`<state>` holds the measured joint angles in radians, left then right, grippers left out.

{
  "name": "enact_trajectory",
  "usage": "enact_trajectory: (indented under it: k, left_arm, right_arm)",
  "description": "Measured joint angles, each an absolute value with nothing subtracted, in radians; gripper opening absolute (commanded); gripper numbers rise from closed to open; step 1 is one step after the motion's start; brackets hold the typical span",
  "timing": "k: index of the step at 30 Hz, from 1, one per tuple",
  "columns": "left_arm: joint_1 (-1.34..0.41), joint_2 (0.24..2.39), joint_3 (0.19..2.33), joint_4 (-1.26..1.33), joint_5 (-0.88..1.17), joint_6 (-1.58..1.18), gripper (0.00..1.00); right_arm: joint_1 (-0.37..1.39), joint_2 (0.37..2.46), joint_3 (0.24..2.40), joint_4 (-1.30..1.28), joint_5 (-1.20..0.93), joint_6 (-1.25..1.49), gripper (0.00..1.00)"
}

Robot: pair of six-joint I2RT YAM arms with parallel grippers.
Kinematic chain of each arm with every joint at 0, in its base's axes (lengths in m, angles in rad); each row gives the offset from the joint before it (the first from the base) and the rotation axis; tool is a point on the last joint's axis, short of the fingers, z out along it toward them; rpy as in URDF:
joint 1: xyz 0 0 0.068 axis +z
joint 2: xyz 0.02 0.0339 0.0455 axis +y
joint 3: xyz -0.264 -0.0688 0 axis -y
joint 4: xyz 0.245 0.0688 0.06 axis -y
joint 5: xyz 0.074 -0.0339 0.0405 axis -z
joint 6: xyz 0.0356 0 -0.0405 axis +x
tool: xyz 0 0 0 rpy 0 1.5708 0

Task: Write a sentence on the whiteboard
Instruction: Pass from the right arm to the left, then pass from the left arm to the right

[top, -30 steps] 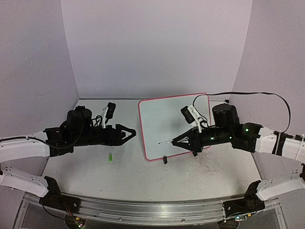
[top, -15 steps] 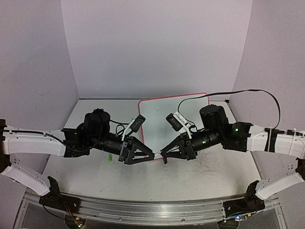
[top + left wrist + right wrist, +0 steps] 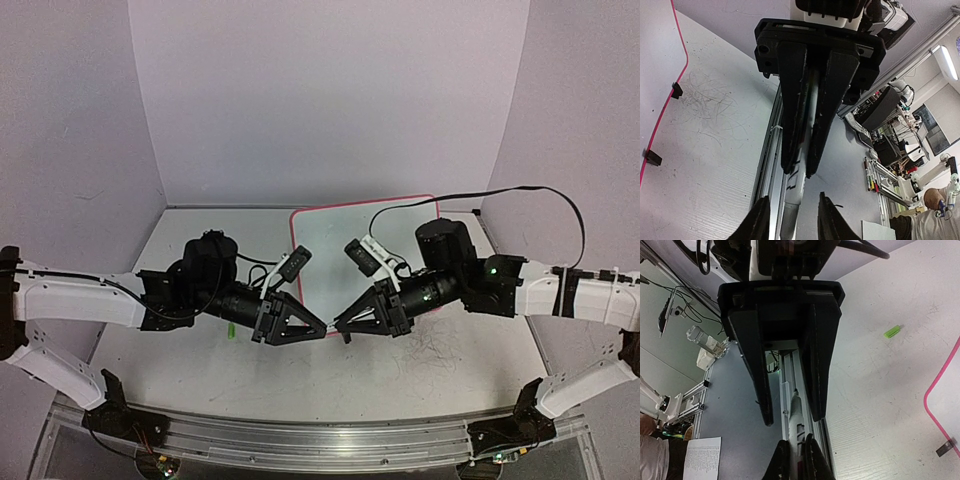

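Top external: both arms meet nose to nose at lower centre, by the bottom edge of the whiteboard (image 3: 350, 225). The right gripper (image 3: 340, 324) clenches the white marker (image 3: 793, 412); the left gripper (image 3: 316, 328) brackets it, jaws apart, gaps showing. Looks like a handover: left must clamp before right releases.

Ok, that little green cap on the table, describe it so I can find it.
Find the whiteboard with its red-pink rim at back centre, then look left of it across the grey tabletop, beside the left arm. The cap is the small bright-green stub lying flat there, the only green thing around.
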<state>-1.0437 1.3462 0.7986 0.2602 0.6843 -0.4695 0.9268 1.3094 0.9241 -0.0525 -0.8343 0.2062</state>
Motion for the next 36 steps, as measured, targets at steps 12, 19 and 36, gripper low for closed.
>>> enact_trajectory:
  k: [12,19,36]
  left_arm:
    - [-1.053,1.365,0.804,0.266,0.715,-0.447,0.00]
    - [-1.054,1.365,0.804,0.266,0.714,-0.445,0.00]
    - [-1.054,1.362,0.804,0.265,0.715,-0.442,0.00]
  right_arm:
    - [0.928,1.312,0.928,-0.053,-0.857,0.206,0.11]
    - [0.927,1.323,0.941,-0.053,-0.851,0.211,0.23]
    - [0.925,1.325,0.943,-0.043,-0.878,0.229,0.00]
